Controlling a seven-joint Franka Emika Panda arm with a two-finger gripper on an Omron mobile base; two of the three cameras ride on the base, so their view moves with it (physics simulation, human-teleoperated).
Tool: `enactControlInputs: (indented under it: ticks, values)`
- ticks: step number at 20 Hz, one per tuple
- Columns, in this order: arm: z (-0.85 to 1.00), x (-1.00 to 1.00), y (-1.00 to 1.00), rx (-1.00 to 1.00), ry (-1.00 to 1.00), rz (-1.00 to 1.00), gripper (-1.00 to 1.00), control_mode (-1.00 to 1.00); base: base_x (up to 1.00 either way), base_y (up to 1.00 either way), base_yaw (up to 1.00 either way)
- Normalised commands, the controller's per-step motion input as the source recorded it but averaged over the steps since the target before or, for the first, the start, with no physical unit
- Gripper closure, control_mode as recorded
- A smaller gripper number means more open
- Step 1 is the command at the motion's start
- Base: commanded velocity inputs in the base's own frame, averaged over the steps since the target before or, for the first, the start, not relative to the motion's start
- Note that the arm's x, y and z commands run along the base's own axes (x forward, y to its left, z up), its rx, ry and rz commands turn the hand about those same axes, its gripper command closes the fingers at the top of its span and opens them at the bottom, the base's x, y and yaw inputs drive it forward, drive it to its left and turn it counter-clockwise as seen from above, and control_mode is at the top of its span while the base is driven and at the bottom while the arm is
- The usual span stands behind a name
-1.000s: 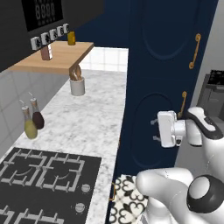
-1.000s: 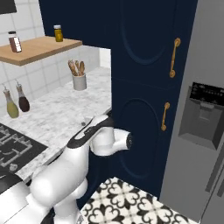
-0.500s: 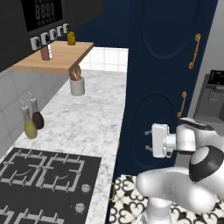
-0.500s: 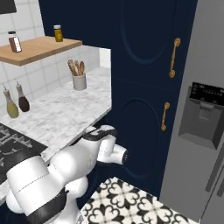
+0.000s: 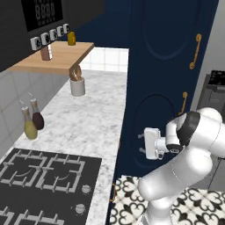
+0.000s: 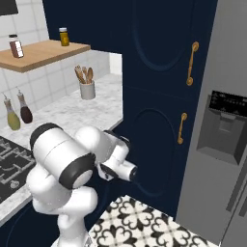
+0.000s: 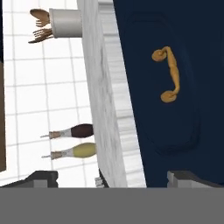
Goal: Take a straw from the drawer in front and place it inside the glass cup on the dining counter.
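Navy blue cabinet fronts [image 5: 167, 66] fill the middle of this rendered kitchen, with brass handles, one high [image 5: 195, 52] and one lower [image 6: 182, 128], and another, on the drawer front under the worktop, seen sideways from the hand as a curled gold pull [image 7: 168, 74]. Left of the cabinets runs a marble worktop [image 5: 83, 127] with grey veins, carrying a black gas hob [image 5: 39, 176] at its near end, two small bottles, one yellow-green [image 5: 30, 127] and one dark [image 5: 37, 117], against the tiled wall, and a white utensil holder [image 5: 78, 86] with wooden tools standing farther back. Above it a wooden shelf [image 5: 52, 61] holds a few jars. On the right stands a grey fridge [image 6: 222, 130] with a dispenser panel. Below, the floor is patterned black-and-white tile [image 6: 140, 224]. The white arm is bent low, its gripper [image 5: 141, 145] held out level just in front of the lower blue door, beside the worktop's edge; the hand view is rolled on its side, and its two dark fingertips [image 7: 41, 177] sit far apart at the bottom corners, jaws spread wide with nothing between them. Neither straw, glass cup nor dining counter can be made out here
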Motion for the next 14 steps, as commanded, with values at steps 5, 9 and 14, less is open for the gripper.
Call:
enactControlInputs:
  ticks: [5, 9, 14]
  values:
    - [-0.42, 0.43, 0.00, 0.00, -0.05, 0.04, -1.00, -1.00, 0.00, 0.00, 0.00]
    - [-0.45, 0.14, 0.00, 0.00, -0.08, 0.09, -1.00, -1.00, 0.00, 0.00, 0.00]
    - [-0.40, 0.13, 0.03, 0.00, -0.07, 0.10, -1.00, -1.00, 0.00, 0.00, 0.00]
